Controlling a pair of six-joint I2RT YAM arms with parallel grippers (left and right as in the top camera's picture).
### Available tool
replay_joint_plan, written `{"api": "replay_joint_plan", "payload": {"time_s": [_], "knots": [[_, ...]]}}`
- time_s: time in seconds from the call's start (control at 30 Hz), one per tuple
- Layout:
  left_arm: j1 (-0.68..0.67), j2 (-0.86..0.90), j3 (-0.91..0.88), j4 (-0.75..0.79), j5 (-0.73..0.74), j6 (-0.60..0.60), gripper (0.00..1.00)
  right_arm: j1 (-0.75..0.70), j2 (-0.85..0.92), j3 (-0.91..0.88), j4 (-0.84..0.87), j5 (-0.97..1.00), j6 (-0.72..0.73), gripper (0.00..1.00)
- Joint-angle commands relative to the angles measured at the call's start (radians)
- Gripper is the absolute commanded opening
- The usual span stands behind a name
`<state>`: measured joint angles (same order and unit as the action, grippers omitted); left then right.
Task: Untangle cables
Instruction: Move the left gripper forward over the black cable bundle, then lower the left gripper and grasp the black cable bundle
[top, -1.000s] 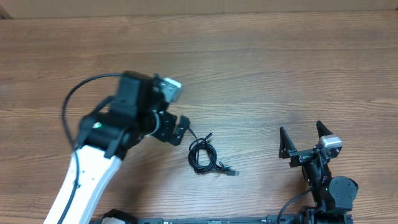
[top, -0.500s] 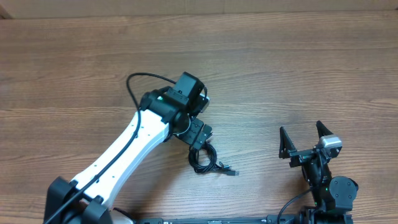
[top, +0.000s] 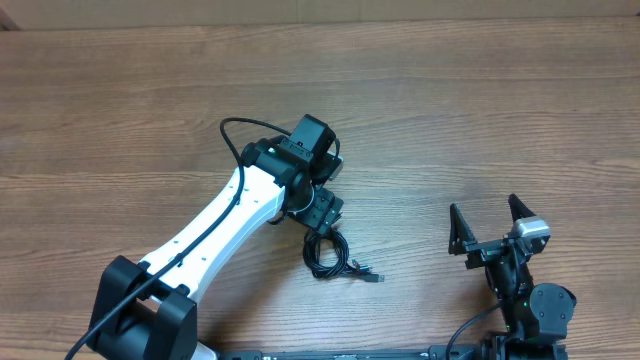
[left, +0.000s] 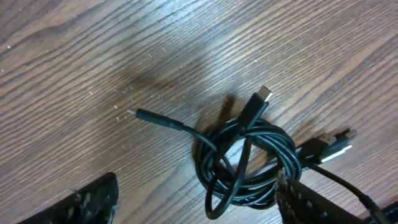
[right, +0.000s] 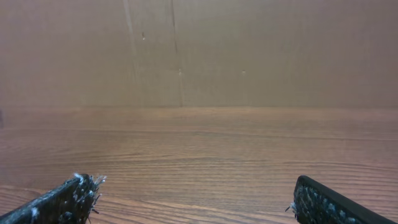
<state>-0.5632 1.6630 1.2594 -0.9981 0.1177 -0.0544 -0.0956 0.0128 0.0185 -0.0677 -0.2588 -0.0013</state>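
The cables (top: 327, 256) lie as a small black coiled bundle on the wooden table (top: 470, 100), near its front edge and a little left of centre. The left claw (top: 323, 220) hangs right over the far side of the bundle. In the left wrist view, its jaws stand wide apart on either side of the coil (left: 244, 163). The right-hand finger (left: 305, 202) is well above the edge of the loops, and the other finger (left: 93, 202) is well clear of them, so nothing is gripped. Three plug ends stick out of the coil: a silver-tipped one (left: 263, 95) pointing up and away, a thin black one (left: 142, 114) off to the side, and a broader plug (left: 328, 147) by the right-hand finger. The right claw (top: 486, 212) sits well apart from the bundle, near the table's front right. Its jaws are spread wide and it holds nothing; its own camera shows only bare wood between its fingers (right: 65, 200).
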Motion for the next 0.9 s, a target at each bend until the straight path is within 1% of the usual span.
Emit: {"api": "replay_joint_plan", "payload": {"time_s": [0.0,0.1,0.27,0.37,0.5,0.7,0.77,0.87], "knots": [[-0.007,0.006,0.021,0.001,0.039,-0.041,1.0,0.002,-0.01,-0.01,0.006,-0.005,-0.007,1.0],[-0.007,0.006,0.021,-0.001,0.067,-0.048,1.0,0.002,-0.01,-0.01,0.006,-0.005,-0.008,1.0],[-0.008,0.006,0.019,-0.008,0.063,-0.048,1.0,0.002,-0.01,-0.01,0.006,-0.005,-0.007,1.0],[-0.014,0.007,0.016,-0.026,0.03,-0.054,1.0,0.002,-0.01,-0.01,0.006,-0.005,-0.007,1.0],[-0.043,0.007,-0.011,-0.03,-0.043,-0.103,1.0,0.002,-0.01,-0.01,0.006,-0.005,-0.007,1.0],[-0.084,0.007,-0.079,0.028,-0.052,-0.119,1.0,0.002,-0.01,-0.01,0.006,-0.005,-0.007,1.0],[-0.093,0.008,-0.103,0.054,-0.077,-0.148,1.0,0.002,-0.01,-0.01,0.006,-0.005,-0.007,1.0],[-0.093,0.013,-0.122,0.076,-0.107,-0.16,1.0,0.002,-0.01,-0.01,0.006,-0.005,-0.007,1.0]]}}
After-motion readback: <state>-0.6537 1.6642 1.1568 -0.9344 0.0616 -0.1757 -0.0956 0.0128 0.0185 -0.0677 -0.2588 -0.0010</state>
